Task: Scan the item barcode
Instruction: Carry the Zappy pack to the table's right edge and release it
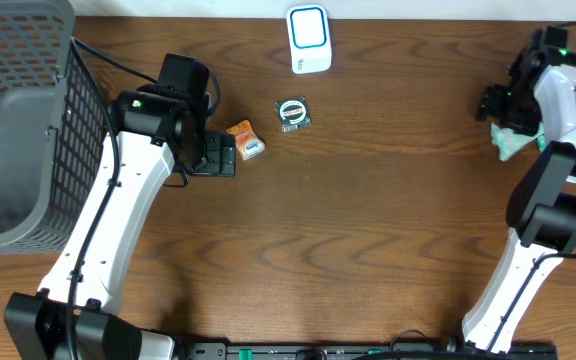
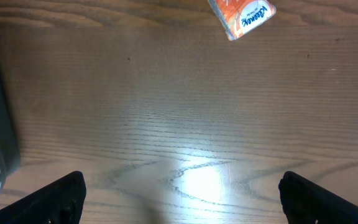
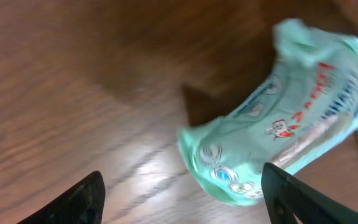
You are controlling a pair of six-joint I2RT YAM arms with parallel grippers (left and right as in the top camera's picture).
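A white barcode scanner with a blue face (image 1: 309, 38) stands at the table's back edge. In front of it lies a small round-printed packet (image 1: 293, 113). An orange tissue packet (image 1: 247, 140) (image 2: 242, 16) lies just ahead of my left gripper (image 1: 226, 158) (image 2: 182, 190), which is open over bare wood. At the far right a crumpled mint-green packet (image 1: 513, 143) (image 3: 284, 118) lies on the table. My right gripper (image 1: 501, 118) (image 3: 182, 190) hangs over it, open, its right finger (image 3: 297, 196) close to the packet's lower edge.
A grey plastic basket (image 1: 18, 120) fills the back left corner, close to the left arm. A cable runs from the basket side to the left wrist. The right arm's base stands at the front right.
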